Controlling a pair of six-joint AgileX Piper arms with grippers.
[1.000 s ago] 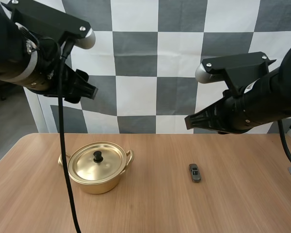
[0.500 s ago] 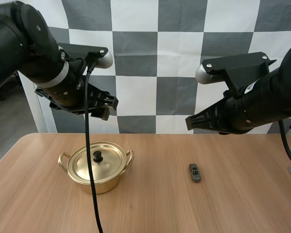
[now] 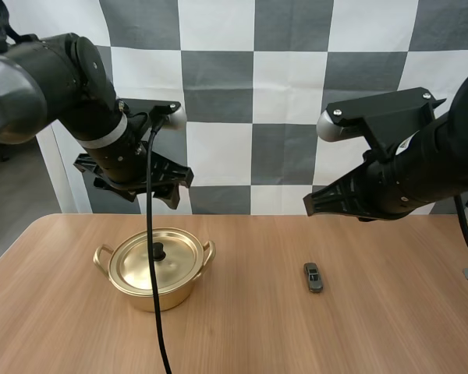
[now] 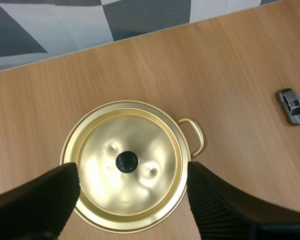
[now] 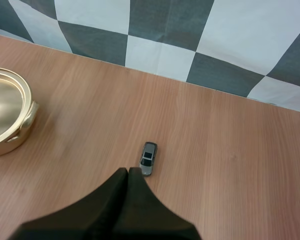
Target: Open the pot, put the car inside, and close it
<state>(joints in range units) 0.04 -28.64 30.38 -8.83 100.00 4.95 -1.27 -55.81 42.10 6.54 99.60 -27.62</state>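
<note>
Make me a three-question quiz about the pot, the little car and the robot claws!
1. Where is the car?
A. on a tray
B. on the table, apart from the pot
C. in a claw

2. What colour is the pot?
A. gold
B. red
C. blue

3. How is the left claw?
A. open, above the pot
B. shut on the knob
C. shut on the car

Answers:
1 B: the car lies on bare wood.
2 A: the pot shines gold.
3 A: its fingers stand apart over the lid.
</note>
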